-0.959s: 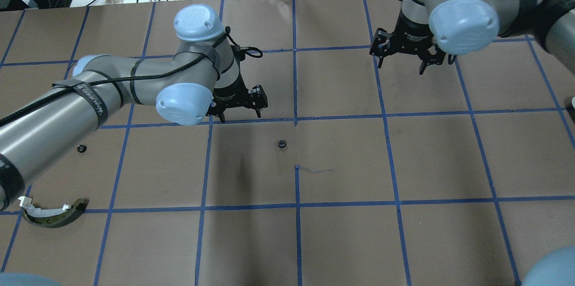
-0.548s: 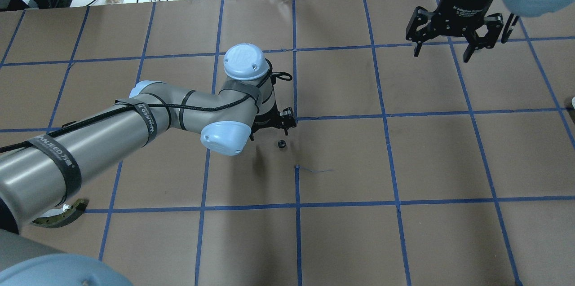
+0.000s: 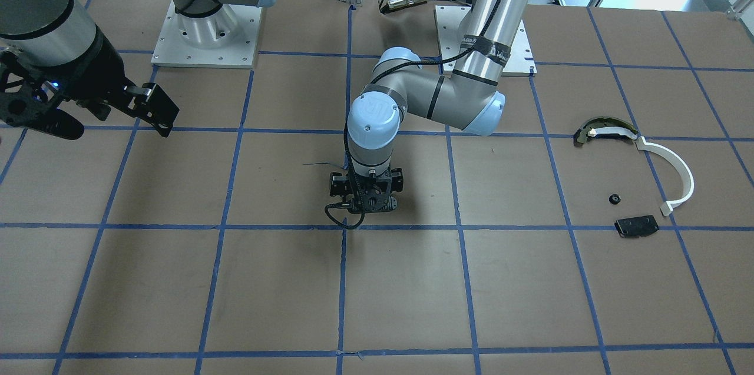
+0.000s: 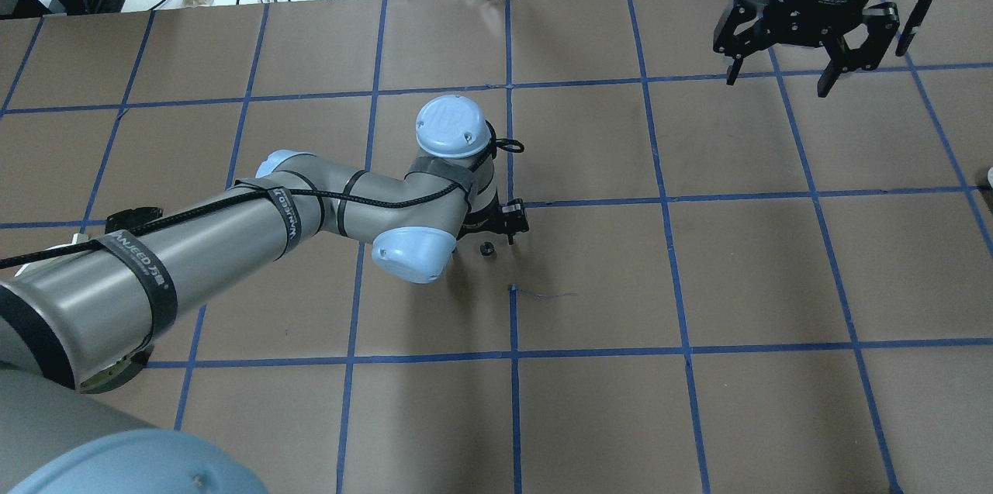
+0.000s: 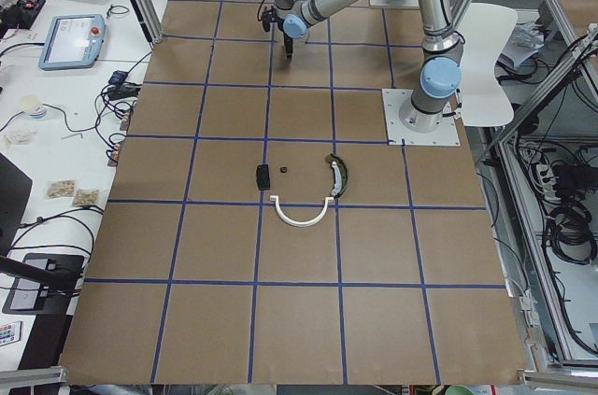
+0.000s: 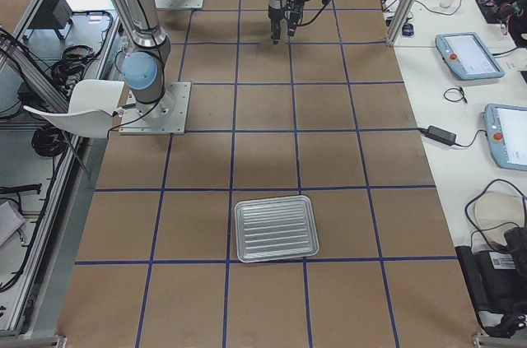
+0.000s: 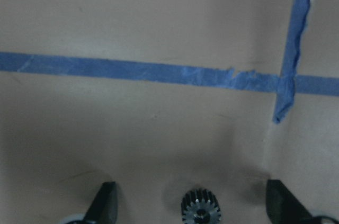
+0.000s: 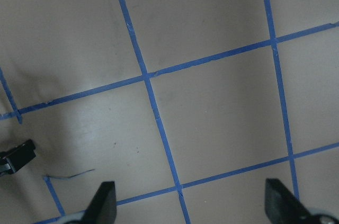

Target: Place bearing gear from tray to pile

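The bearing gear (image 4: 487, 249) is a small dark toothed ring on the brown table near its middle. My left gripper (image 4: 500, 232) hangs over it, open. In the left wrist view the gear (image 7: 201, 208) lies between the two fingertips (image 7: 106, 203), clear of both. In the front view the left gripper (image 3: 365, 197) hides the gear. The pile lies on my left: a white arc strip (image 3: 677, 172), an olive-edged curved piece (image 3: 601, 129), a black plate (image 3: 636, 226) and a small dark part (image 3: 614, 198). My right gripper (image 4: 799, 67) is open and empty at the far right.
The ribbed metal tray (image 6: 276, 228) stands at the table's right end and looks empty. Blue tape lines grid the table. A loose tape curl (image 4: 543, 294) lies just by the gear. My left arm (image 4: 233, 238) covers most of the pile in the overhead view.
My left arm has swung right and towards the gear, so its open gripper now stands over it. My right gripper has pulled back to the far right. The gear has not moved.
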